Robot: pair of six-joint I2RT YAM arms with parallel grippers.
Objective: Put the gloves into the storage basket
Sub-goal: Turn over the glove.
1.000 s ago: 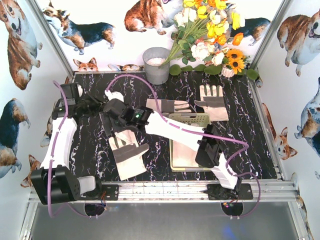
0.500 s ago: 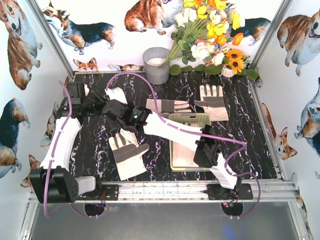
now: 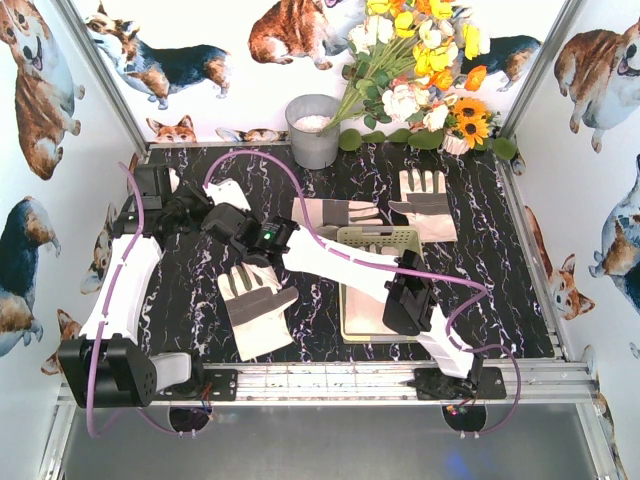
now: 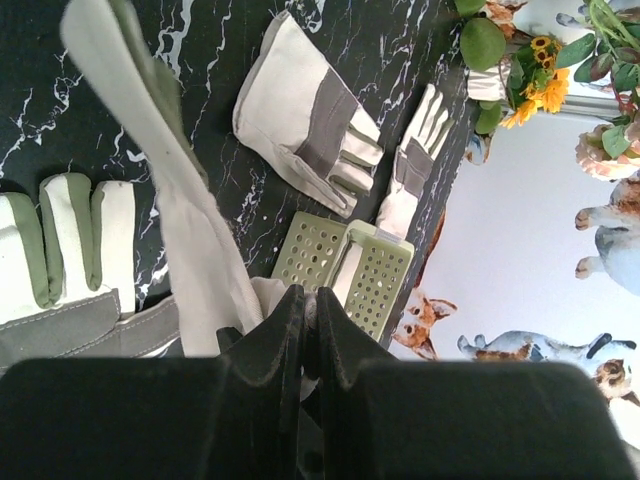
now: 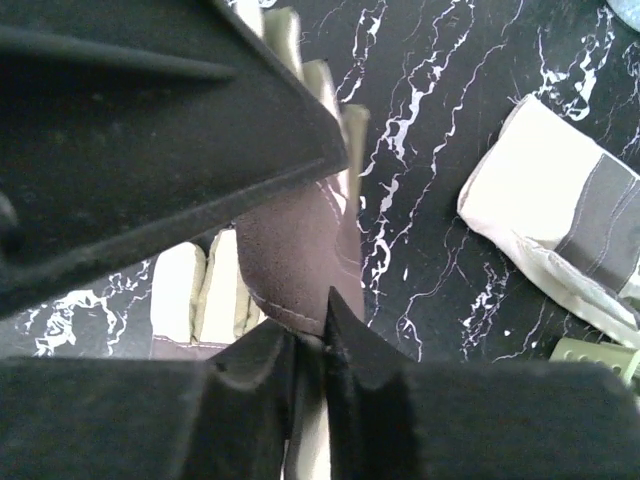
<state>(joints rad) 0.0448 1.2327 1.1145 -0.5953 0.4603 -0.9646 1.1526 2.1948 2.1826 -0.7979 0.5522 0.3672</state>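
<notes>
My left gripper is shut on the cream fabric of a glove held at the back left of the table. My right gripper reaches across from the right and is shut on the grey patch of what seems to be the same glove. A second glove lies flat near the front left. Two more gloves lie behind the pale green storage basket. The right arm hides much of the basket.
A round grey metal bucket stands at the back middle, beside a bunch of artificial flowers at the back right. Walls with dog pictures close in the table on three sides. Purple cables loop over both arms.
My right gripper was open and has shut on the glove's grey patch. The left arm moved a little to the right with the glove, then held still.
</notes>
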